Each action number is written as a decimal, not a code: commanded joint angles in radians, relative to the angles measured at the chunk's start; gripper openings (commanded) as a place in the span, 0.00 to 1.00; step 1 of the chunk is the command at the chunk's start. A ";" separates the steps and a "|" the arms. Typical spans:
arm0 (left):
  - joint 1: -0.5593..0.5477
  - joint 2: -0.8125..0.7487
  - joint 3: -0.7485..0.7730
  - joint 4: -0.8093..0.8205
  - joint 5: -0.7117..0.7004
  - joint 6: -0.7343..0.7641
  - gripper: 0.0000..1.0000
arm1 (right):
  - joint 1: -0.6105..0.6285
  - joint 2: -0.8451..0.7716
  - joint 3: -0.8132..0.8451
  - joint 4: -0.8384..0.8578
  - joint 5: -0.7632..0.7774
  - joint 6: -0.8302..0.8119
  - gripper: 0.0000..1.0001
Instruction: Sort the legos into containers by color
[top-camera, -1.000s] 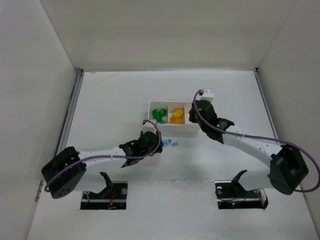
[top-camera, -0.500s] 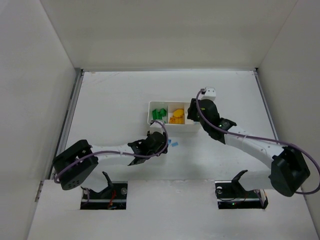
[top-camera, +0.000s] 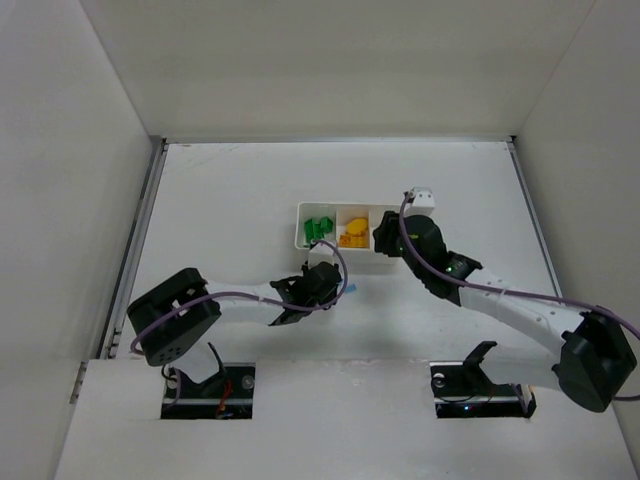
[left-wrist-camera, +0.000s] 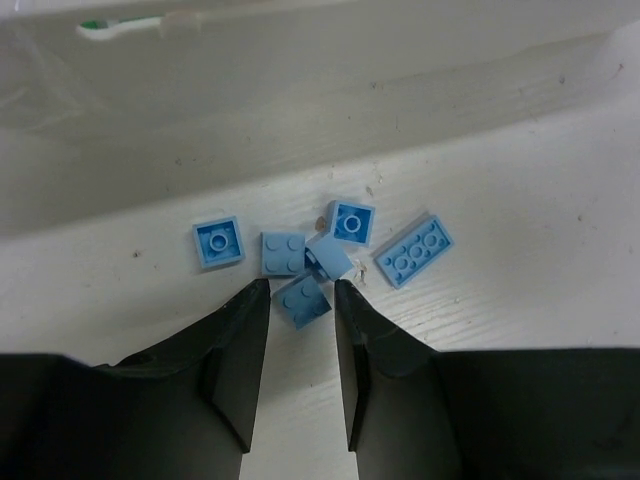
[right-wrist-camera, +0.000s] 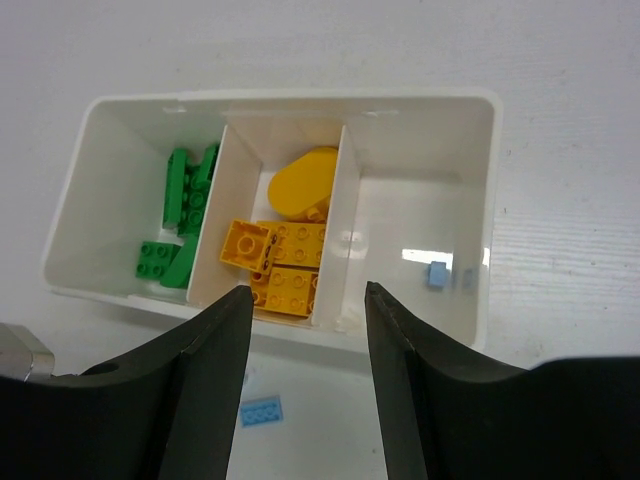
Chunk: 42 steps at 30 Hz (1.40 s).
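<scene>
My left end effector flanks a small light-blue plastic brick; I cannot tell if it's clamped. My right end effector gapes by the white three-compartment plastic tray.

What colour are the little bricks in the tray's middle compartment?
Yellow-orange bricks, clearest in the right wrist view.
</scene>
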<state>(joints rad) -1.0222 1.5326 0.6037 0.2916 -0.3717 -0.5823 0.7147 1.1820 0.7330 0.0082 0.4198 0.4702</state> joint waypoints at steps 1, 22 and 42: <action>-0.012 0.026 0.036 0.000 -0.039 0.018 0.27 | 0.007 -0.030 -0.014 0.059 -0.012 0.019 0.55; -0.009 -0.273 0.053 -0.148 -0.036 0.033 0.13 | 0.159 -0.087 -0.144 0.082 0.011 0.100 0.48; 0.126 0.308 0.703 -0.002 0.244 0.093 0.18 | 0.071 -0.418 -0.331 -0.056 0.053 0.251 0.21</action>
<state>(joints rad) -0.9009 1.8164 1.2331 0.2909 -0.1631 -0.5068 0.7803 0.7746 0.4034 -0.0425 0.4618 0.7116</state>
